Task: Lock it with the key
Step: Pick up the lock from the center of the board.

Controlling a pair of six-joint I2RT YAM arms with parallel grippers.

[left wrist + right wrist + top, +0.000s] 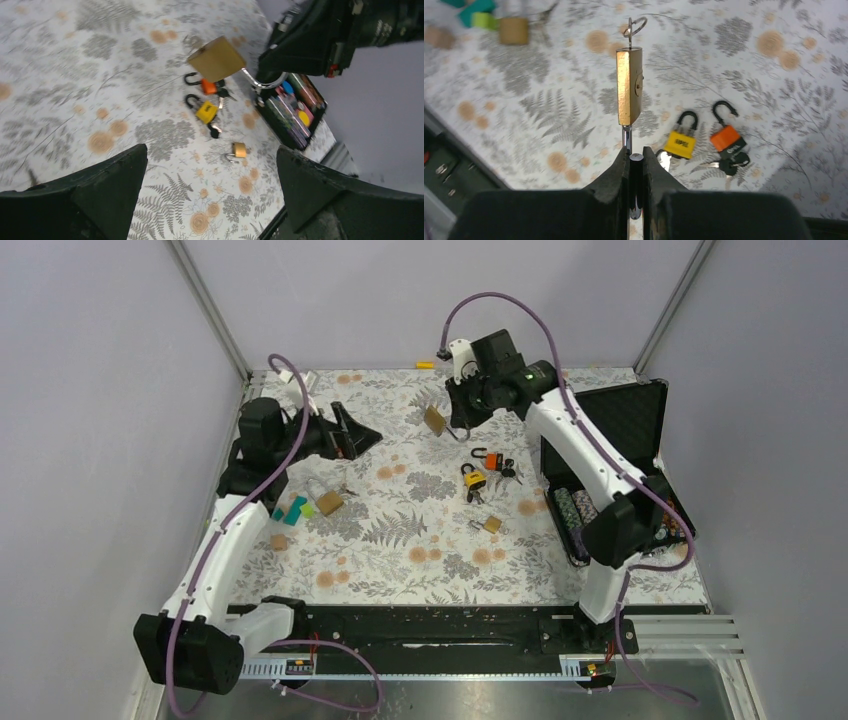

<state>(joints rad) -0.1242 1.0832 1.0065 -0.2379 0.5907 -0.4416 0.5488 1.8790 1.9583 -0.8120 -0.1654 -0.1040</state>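
We are gripping the brass padlock [629, 86] by its shackle [626, 139] in the clamped right gripper [636, 156] above the far middle, and are planning to bring the wide-apart left gripper [210, 156] squarely onto its key [628, 34].

You see the brass padlock [629, 87] held in the air, edge-on, its steel shackle [636, 192] pinched in the right gripper [636, 156], the ringed key [633, 27] sticking from its far end.
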